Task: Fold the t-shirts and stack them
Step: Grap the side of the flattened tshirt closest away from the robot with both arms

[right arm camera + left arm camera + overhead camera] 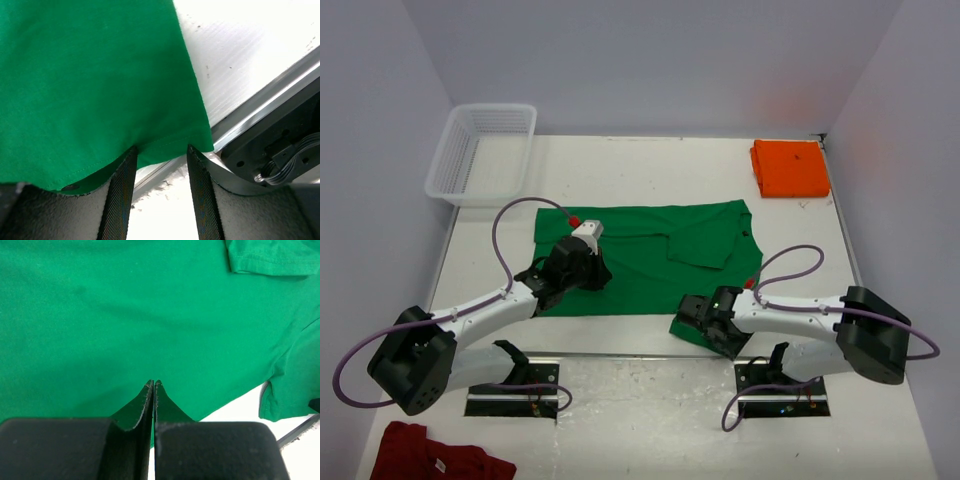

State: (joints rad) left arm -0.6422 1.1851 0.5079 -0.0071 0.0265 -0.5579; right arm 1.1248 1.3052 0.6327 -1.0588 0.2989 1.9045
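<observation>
The green t-shirt (650, 262) lies spread flat mid-table, one sleeve (705, 240) folded in over its body. My left gripper (598, 276) is shut, its tips (153, 383) down over the shirt's left part (125, 315); no cloth shows between the jaws. My right gripper (684, 316) is open at the shirt's near right corner. That corner's hem (170, 142) lies between the fingertips, both in view; nothing is pinched. The orange t-shirt (790, 167) sits folded at the back right corner.
A white mesh basket (480, 150) stands at the back left. A dark red garment (430, 455) lies at the near left, in front of the left arm's base. The table's metal front edge (260, 110) runs just beside the right gripper.
</observation>
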